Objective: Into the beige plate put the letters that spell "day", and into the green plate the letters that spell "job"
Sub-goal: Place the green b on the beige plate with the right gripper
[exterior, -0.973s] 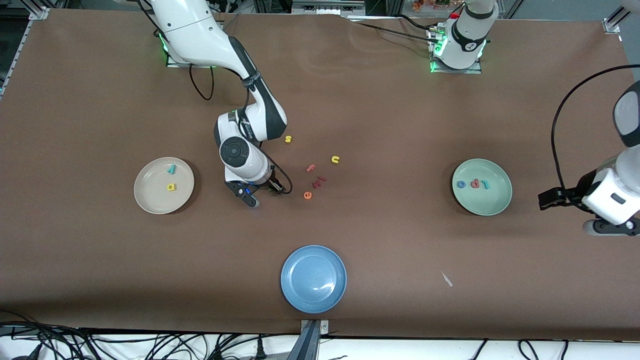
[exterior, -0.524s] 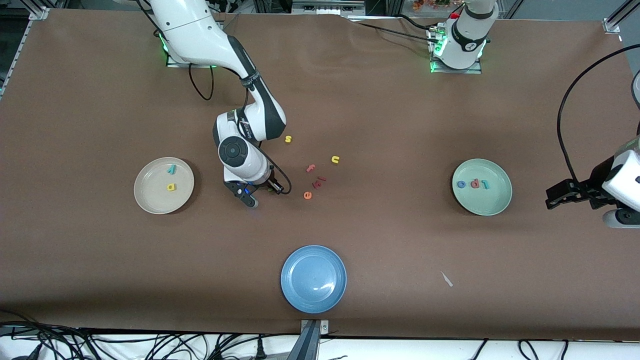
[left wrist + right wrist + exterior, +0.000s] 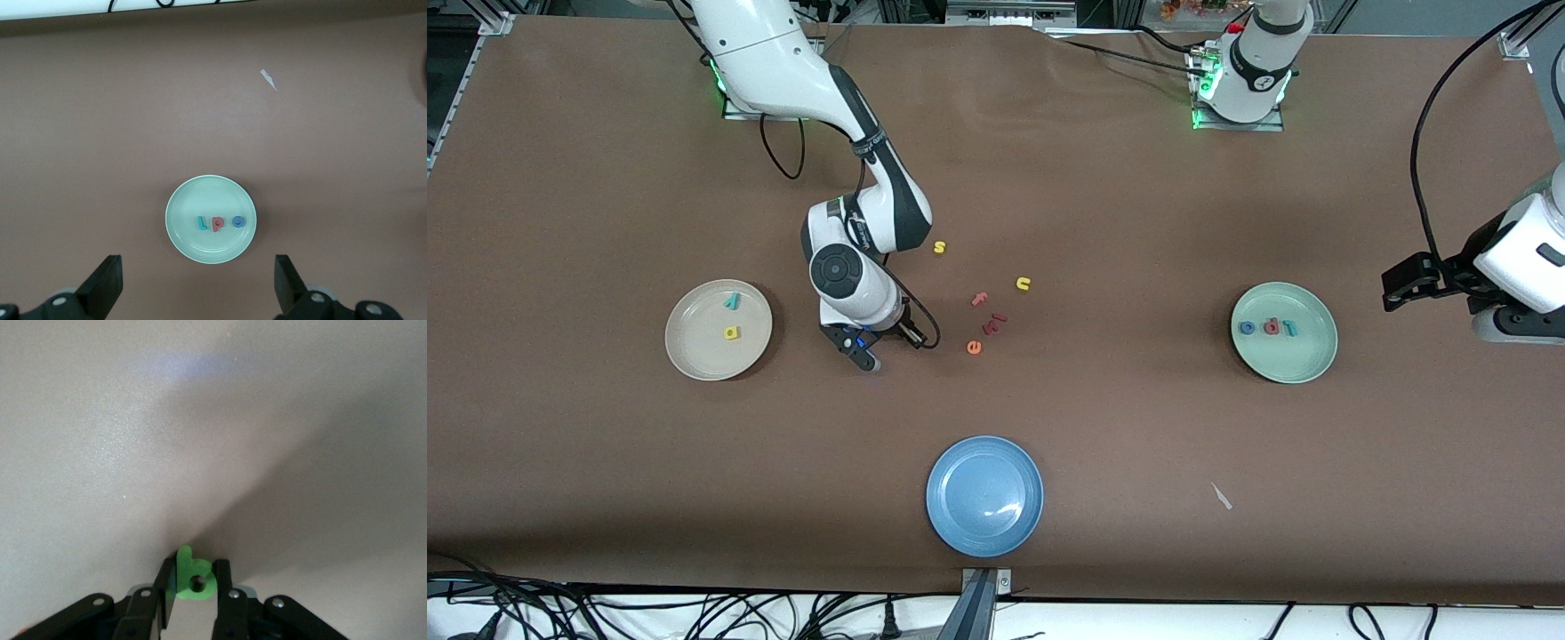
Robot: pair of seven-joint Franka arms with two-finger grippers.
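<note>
1. Right end effector (image 3: 194, 587) sits low at the tabletop (image 3: 1103, 444), between the beige plate (image 3: 685, 356) and the loose letters, its fingers (image 3: 222, 577) pinching the green letter (image 3: 191, 576).
2. Left end effector (image 3: 197, 287) hangs spread wide, over the tabletop beside the green plate (image 3: 1307, 364); that arm is rising.
3. Green plate holds the blue "o" (image 3: 1248, 328), the pinkish-red letter (image 3: 1270, 327) and the teal "j" (image 3: 1289, 328) in a row.
4. Beige plate holds the teal "y" (image 3: 732, 300) and the yellow letter (image 3: 731, 333).
5. Loose yellow "s" (image 3: 939, 247), yellow "u" (image 3: 1023, 284), pink "f" (image 3: 979, 300), dark red pieces (image 3: 995, 322) and orange "e" (image 3: 974, 347) lie mid-tabletop; the blue plate (image 3: 951, 524) sits nearest the front camera.
</note>
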